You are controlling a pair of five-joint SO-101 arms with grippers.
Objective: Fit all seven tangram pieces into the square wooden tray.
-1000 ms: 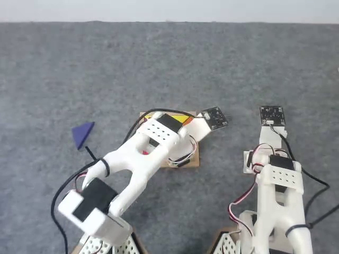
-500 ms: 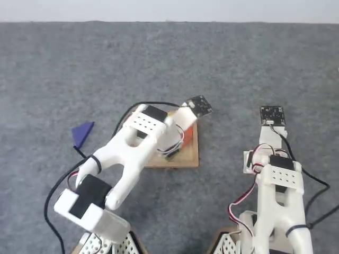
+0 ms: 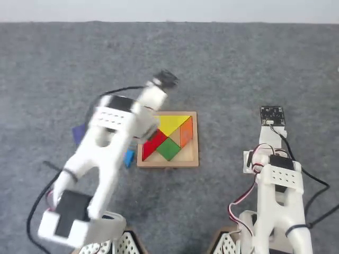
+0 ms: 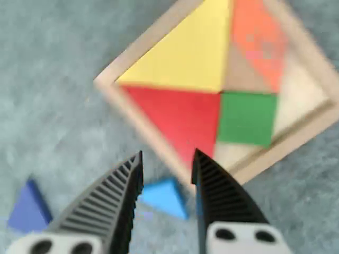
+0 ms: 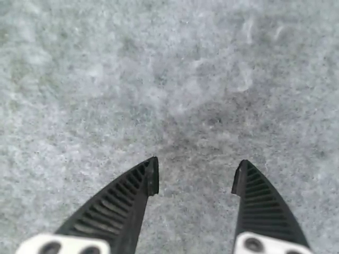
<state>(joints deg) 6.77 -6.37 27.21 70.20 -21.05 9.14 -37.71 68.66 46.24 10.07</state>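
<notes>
The tray (image 3: pixel 194 161) is part-filled. The left gripper (image 4: pixel 167 153) is held narrow and empty at the tray's edge, the right gripper (image 5: pixel 197 161) wide and empty. The dark-blue piece farther left is judged due next.

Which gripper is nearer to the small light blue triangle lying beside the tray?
Left. The left gripper hangs right by the light blue triangle; the right gripper is over bare carpet beyond the tray.

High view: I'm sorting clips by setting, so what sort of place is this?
Probably a robot lab bench: a white left arm and right arm side by side, grey carpet-like table, wooden tray.
</notes>
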